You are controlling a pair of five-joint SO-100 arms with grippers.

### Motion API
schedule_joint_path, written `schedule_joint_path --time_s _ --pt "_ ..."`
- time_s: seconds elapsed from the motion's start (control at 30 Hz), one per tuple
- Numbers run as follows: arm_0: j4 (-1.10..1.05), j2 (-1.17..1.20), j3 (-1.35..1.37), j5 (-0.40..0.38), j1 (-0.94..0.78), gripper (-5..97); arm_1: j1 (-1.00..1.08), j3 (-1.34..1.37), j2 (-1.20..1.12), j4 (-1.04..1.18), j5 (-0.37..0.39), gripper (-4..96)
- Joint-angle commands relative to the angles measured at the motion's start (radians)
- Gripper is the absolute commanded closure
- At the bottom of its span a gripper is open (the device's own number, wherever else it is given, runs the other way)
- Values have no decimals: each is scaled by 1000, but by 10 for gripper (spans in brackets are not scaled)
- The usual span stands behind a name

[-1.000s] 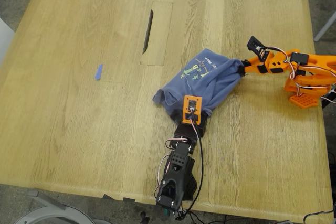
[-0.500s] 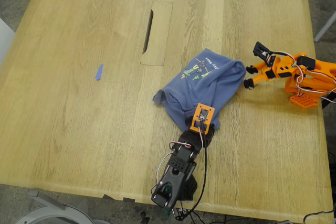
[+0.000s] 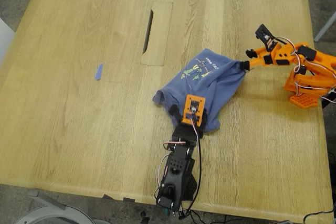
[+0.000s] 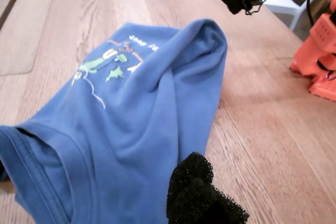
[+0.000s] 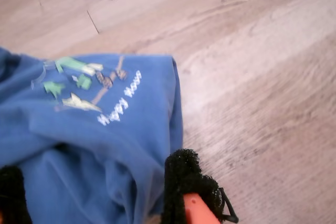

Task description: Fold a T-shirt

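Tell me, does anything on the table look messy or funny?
Yes. The T-shirt is a crumpled heap, not flat, with its print creased. A tiny blue scrap lies alone on the wooden table, toward the exterior view's left.

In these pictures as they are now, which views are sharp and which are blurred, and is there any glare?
The exterior view is sharp and evenly lit, with no glare on the table. The first wrist view shows the T-shirt clearly, though the foam pad nearest the lens is soft. The second wrist view is hazy and washed out throughout.
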Motion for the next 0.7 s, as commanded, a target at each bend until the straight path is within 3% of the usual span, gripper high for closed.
schedule_joint_path --time_s 0.0,0.17,0.27,0.37,0.5,0.67 --pt "-121 -210 -222 -2 -6 380 -18 -141 -126 -66 -5 542" --pt "-433 -568 -324 9 -57 412 -103 -264 -380 -227 -17 633" --pt "-581 -721 -342 15 -101 518 -166 -319 -514 -319 -46 849" --pt "-704 -828 -342 5 -137 660 -209 -359 -629 -407 -54 909" --pt "-825 -946 -344 -37 -170 828 -253 -453 -799 -477 -58 912" --pt "-887 -1043 -354 -43 -213 911 -291 -554 -992 -558 -52 912"
